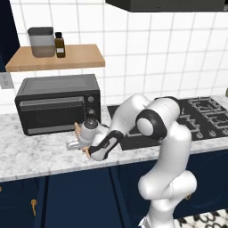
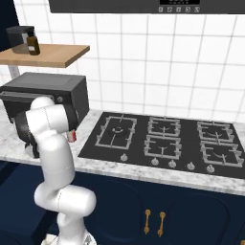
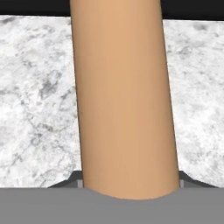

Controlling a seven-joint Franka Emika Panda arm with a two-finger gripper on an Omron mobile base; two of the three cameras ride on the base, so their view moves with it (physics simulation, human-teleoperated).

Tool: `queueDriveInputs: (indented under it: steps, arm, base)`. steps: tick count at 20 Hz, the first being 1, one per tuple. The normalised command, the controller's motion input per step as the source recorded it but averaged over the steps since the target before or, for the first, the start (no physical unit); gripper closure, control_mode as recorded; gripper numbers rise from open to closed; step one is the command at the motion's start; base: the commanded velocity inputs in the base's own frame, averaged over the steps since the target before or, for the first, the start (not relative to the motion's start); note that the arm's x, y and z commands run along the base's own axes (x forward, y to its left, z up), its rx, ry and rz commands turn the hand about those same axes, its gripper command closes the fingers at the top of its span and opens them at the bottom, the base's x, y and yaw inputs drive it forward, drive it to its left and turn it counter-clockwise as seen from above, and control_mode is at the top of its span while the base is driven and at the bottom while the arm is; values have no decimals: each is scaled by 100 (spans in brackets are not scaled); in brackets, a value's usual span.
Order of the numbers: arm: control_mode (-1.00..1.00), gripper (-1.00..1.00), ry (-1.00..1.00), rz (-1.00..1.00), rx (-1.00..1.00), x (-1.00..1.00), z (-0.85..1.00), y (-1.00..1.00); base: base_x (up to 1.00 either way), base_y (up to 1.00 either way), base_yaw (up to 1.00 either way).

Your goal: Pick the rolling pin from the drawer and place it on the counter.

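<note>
The two-finger gripper [image 1: 82,144] is clamping the slim light-brown wooden rolling pin [image 3: 124,100] mid-barrel, low over the white-and-grey marbled counter [image 1: 40,153]; stiff, light, smooth wood, likely rolling if released.

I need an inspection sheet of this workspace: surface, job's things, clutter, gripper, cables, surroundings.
Surface: marbled counter, stove top set in it.
Job's things: rolling pin held low over the counter; open drawer seen below.
Clutter: toaster oven on the counter.
Gripper: gripper shut on the rolling pin.
Cables: nothing seen.
Surroundings: white tiled wall, wooden shelf with a container and a dark bottle; navy cabinets below.
</note>
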Motion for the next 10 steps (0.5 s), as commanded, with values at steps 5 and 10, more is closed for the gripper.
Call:
queueDriveInputs:
  steps: [5,10]
  arm:
    - [-100,100,1,0,0,58,-19,2]
    - [-100,100,0,0,0,6,-2,0]
  base:
    - [0,0,0]
    - [0,0,0]
